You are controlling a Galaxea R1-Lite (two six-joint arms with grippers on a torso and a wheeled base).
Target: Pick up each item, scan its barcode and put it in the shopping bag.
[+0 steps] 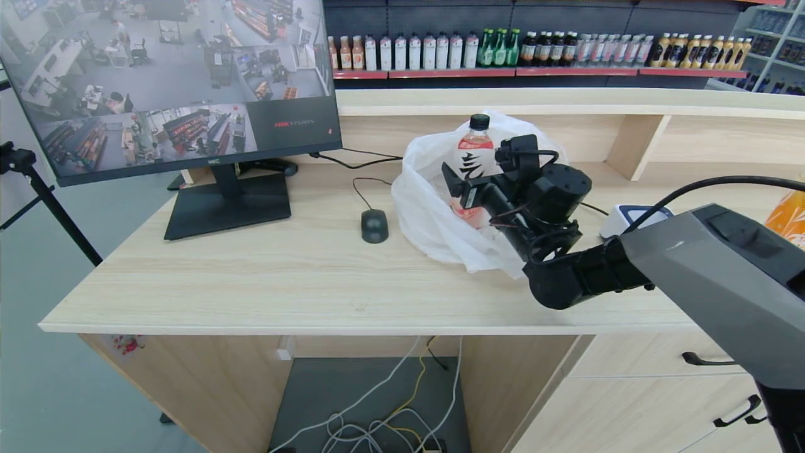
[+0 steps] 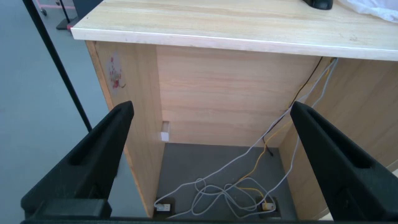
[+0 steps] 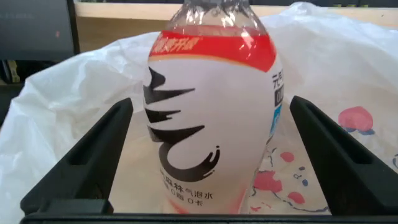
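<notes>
A clear bottle [image 1: 475,157] with a black cap and a red and white label stands upright inside the white plastic shopping bag [image 1: 427,217] on the wooden counter [image 1: 302,277]. My right gripper [image 1: 466,189] is at the bag's mouth, open, one finger on either side of the bottle [image 3: 211,124] with a gap to each. The bag [image 3: 68,93] bulges around it. My left gripper [image 2: 211,112] hangs open and holds nothing, low in front of the counter edge [image 2: 236,28].
A monitor [image 1: 176,82] stands at the back left, with a black mouse [image 1: 375,225] beside the bag. A white and blue scanner [image 1: 629,217] and an orange bottle [image 1: 789,217] are at the right. Loose cables [image 2: 236,186] lie under the counter.
</notes>
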